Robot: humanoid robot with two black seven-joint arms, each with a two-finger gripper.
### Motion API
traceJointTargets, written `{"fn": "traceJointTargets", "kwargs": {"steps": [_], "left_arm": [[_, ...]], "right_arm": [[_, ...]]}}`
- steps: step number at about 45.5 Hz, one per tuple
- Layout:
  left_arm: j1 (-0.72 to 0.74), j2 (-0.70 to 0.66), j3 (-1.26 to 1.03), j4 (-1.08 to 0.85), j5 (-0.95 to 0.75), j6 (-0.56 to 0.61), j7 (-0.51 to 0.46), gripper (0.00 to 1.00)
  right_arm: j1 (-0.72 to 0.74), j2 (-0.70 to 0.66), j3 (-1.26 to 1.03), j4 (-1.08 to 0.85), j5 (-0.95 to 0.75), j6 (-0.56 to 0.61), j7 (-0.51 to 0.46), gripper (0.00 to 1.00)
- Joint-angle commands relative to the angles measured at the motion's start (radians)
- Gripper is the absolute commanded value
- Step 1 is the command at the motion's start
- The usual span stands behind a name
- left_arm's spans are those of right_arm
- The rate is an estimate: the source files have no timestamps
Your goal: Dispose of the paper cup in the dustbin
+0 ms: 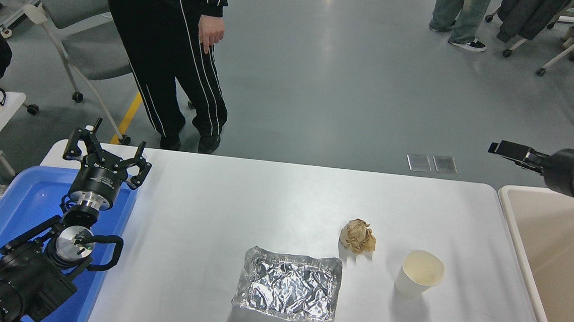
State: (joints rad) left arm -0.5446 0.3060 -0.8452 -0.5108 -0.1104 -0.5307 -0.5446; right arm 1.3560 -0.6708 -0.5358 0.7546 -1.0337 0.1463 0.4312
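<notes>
The paper cup (419, 274) stands upright on the white counter (223, 212), mouth up, free of any contact, so it is ready to be taken from the side or from above. It sits below and to the left of the right tool (507, 150), well apart from it. The dustbin (553, 250) lies directly under and just beyond that tool, off the counter's right end, its rim level with the counter edge; judging by this layout, the cup needs only a short carry rightward once lifted.

A crumpled brown paper ball (358, 235) rests just left of the cup, nearer the far side, apart from it. A crinkled foil tray (288, 285) lies farther left. Both look like distractors that a sideways approach should avoid.

The right tool is turned edge-on, pointing left above the counter's far right corner, holding and touching nothing; whether its fingers are spread or together I cannot tell from this angle.

The left tool (105, 156) is parked far to the left over the blue tub (15, 213), fingers spread, empty.

A person (168, 46) stands beyond the counter's far side.
</notes>
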Motion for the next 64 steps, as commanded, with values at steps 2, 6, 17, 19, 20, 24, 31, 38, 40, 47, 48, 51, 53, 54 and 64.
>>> {"fn": "traceJointTargets", "kwargs": {"steps": [2, 6, 17, 19, 20, 24, 31, 38, 40, 47, 48, 51, 53, 54, 64], "left_arm": [[0.0, 0.001, 0.0, 0.0, 0.0, 0.0, 0.0, 1.0], [0.0, 0.001, 0.0, 0.0, 0.0, 0.0, 0.0, 1.0], [0.0, -0.001, 0.0, 0.0, 0.0, 0.0, 0.0, 1.0], [0.0, -0.001, 0.0, 0.0, 0.0, 0.0, 0.0, 1.0], [0.0, 0.001, 0.0, 0.0, 0.0, 0.0, 0.0, 1.0], [0.0, -0.001, 0.0, 0.0, 0.0, 0.0, 0.0, 1.0], [0.0, -0.001, 0.0, 0.0, 0.0, 0.0, 0.0, 1.0], [0.0, 0.001, 0.0, 0.0, 0.0, 0.0, 0.0, 1.0], [0.0, -0.001, 0.0, 0.0, 0.0, 0.0, 0.0, 1.0], [0.0, -0.001, 0.0, 0.0, 0.0, 0.0, 0.0, 1.0], [0.0, 0.001, 0.0, 0.0, 0.0, 0.0, 0.0, 1.0], [0.0, -0.001, 0.0, 0.0, 0.0, 0.0, 0.0, 1.0], [0.0, -0.001, 0.0, 0.0, 0.0, 0.0, 0.0, 1.0], [0.0, -0.001, 0.0, 0.0, 0.0, 0.0, 0.0, 1.0], [0.0, -0.001, 0.0, 0.0, 0.0, 0.0, 0.0, 1.0]], "right_arm": [[0.17, 0.109, -0.251, 0.129, -0.135, 0.003, 0.001, 0.99], [0.198, 0.152, -0.32, 0.141, -0.16, 0.007, 0.003, 0.99], [0.265, 0.204, -0.417, 0.259, -0.255, 0.01, 0.052, 0.99], [0.273, 0.206, -0.418, 0.288, -0.275, 0.012, 0.053, 0.99], [0.278, 0.209, -0.418, 0.301, -0.284, 0.012, 0.053, 0.99], [0.279, 0.218, -0.418, 0.33, -0.31, 0.024, 0.053, 0.99], [0.242, 0.237, -0.443, 0.327, -0.327, 0.045, 0.053, 0.99], [0.181, 0.244, -0.44, 0.318, -0.332, 0.041, 0.053, 0.99], [0.17, 0.246, -0.437, 0.313, -0.332, 0.039, 0.053, 0.99], [0.141, 0.246, -0.432, 0.295, -0.332, 0.03, 0.053, 0.99], [0.135, 0.246, -0.432, 0.29, -0.332, 0.029, 0.052, 0.99], [0.112, 0.246, -0.426, 0.269, -0.33, 0.026, 0.052, 0.99], [0.091, 0.246, -0.42, 0.258, -0.33, 0.013, 0.052, 0.99], [0.084, 0.246, -0.417, 0.253, -0.33, 0.007, 0.05, 0.99], [0.011, 0.246, -0.411, 0.206, -0.319, -0.077, 0.05, 0.92]]}}
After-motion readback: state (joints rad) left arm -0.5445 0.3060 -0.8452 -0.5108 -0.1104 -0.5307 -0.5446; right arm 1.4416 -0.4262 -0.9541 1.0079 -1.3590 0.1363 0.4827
